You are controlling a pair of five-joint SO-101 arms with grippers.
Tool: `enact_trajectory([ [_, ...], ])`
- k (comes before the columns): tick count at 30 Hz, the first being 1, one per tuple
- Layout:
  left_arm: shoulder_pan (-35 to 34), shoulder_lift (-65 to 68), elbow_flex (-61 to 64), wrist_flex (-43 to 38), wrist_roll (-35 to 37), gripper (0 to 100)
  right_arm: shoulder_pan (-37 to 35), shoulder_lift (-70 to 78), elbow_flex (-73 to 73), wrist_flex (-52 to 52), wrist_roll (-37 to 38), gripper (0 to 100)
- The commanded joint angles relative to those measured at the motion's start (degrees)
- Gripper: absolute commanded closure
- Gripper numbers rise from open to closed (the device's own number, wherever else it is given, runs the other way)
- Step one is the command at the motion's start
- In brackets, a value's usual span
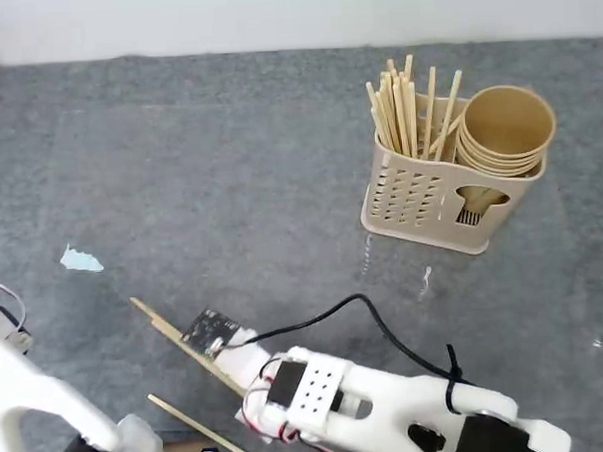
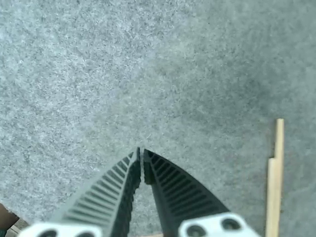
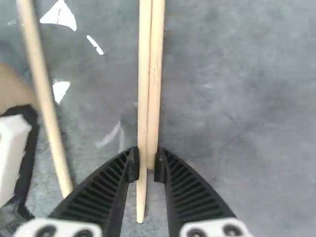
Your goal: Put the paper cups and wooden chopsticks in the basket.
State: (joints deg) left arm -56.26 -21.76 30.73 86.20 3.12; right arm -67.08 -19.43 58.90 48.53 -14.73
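The beige slotted basket [image 1: 435, 195] stands at the back right, with several wooden chopsticks [image 1: 401, 107] upright in one half and stacked paper cups [image 1: 505, 127] in the other. My right gripper [image 3: 146, 159] is shut on a pair of chopsticks [image 3: 150, 74], low over the grey mat near the front. In the high view that pair [image 1: 171, 332] points to the back left from the right gripper [image 1: 223, 368]. A single chopstick [image 1: 205, 430] [image 3: 44, 98] lies beside it. My left gripper [image 2: 141, 154] is shut on nothing above the mat, with chopstick wood [image 2: 274, 182] off to one side.
A light blue scrap [image 1: 81, 260] lies on the mat at the left. A black cable [image 1: 376, 323] runs along the right arm [image 1: 389, 402]. The left arm [image 1: 29, 398] sits at the front left corner. Open mat lies between the arms and the basket.
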Motion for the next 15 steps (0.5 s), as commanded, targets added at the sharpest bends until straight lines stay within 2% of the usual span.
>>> enact_trajectory([
  [1,-0.1,0.1,-0.8,-0.8,-0.4,99,5.2,-0.5,-1.6,3.6,0.5,98.4],
  [4,-0.1,0.1,-0.8,-0.8,-0.4,99,8.6,-0.6,-1.6,8.1,0.8,98.4],
  [8,-0.1,0.1,-0.8,-0.8,-0.4,99,13.7,-0.6,-1.6,12.6,6.0,98.4],
  [15,-0.1,0.1,-0.7,-0.8,-0.4,99,21.1,-0.7,-1.8,12.9,14.2,97.6],
])
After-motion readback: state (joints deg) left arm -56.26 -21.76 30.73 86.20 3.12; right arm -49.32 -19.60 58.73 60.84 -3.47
